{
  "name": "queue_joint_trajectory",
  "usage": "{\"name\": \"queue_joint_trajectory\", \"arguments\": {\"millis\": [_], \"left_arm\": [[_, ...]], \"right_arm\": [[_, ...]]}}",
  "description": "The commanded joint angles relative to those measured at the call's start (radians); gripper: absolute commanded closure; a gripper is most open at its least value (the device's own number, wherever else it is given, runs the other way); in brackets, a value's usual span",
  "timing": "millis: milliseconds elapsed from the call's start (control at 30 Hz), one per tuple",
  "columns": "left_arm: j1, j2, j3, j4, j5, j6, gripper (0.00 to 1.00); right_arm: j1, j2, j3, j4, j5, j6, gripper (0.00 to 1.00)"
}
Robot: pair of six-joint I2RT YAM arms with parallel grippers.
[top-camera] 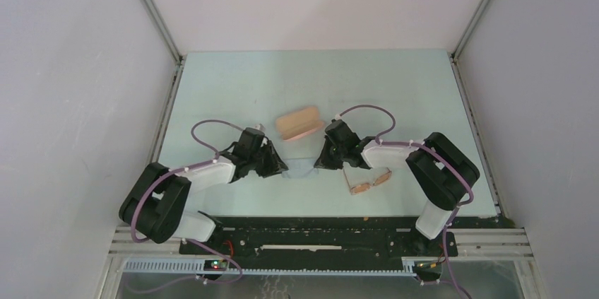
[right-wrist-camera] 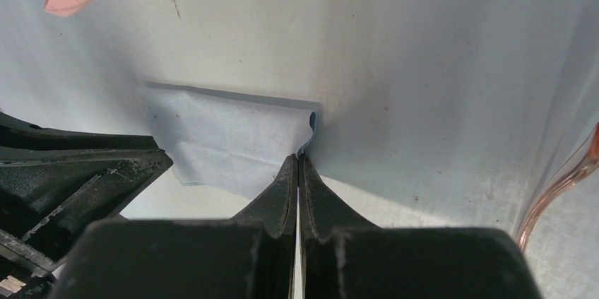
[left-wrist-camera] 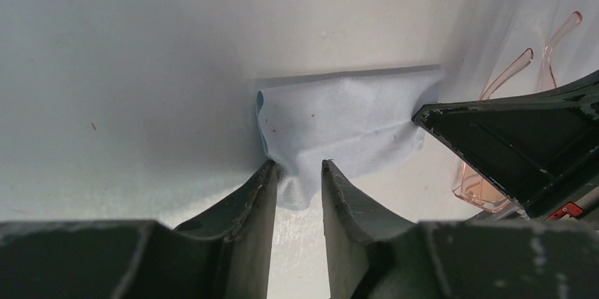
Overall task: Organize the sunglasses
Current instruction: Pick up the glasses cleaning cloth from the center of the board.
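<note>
The thin orange-brown-framed, amber-lensed sunglasses point(top-camera: 369, 182) lie just right of the right pincer point(right-wrist-camera: 297, 161), which is clenched on a corner of the light blue cloth point(right-wrist-camera: 226, 140), the left pincer point(left-wrist-camera: 298, 168) parted at another; light, springy and fragile, they seem best pinched at the bridge.

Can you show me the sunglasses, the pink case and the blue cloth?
sunglasses point(top-camera: 361, 188): top view, on one amber lens.
pink case point(top-camera: 299, 122): top view, middle of its top side.
blue cloth point(left-wrist-camera: 346, 126): left wrist view, middle of the flat sheet.
</note>
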Motion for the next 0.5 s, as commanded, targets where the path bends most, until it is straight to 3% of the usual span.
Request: {"name": "queue_joint_trajectory", "arguments": {"millis": [0,167,233,300,467], "left_arm": [[0.003,0.034,-0.024,-0.017,-0.029,0.010,0.68],[0.003,0.042,-0.018,-0.019,-0.026,0.013,0.86],[0.003,0.034,-0.017,-0.019,-0.025,0.016,0.91],[0.003,0.026,-0.013,-0.025,-0.022,0.030,0.97],[0.003,0.027,0.010,-0.057,-0.019,0.058,1.00]], "right_arm": [[0.003,0.016,-0.009,-0.081,0.079,-0.017,0.98],[0.002,0.006,-0.009,-0.095,0.092,-0.019,0.94],[0.011,-0.006,-0.009,-0.117,0.155,-0.011,0.73],[0.021,-0.019,-0.009,-0.138,0.198,-0.017,0.59],[0.031,0.000,-0.009,-0.138,0.189,-0.037,0.56]]}}
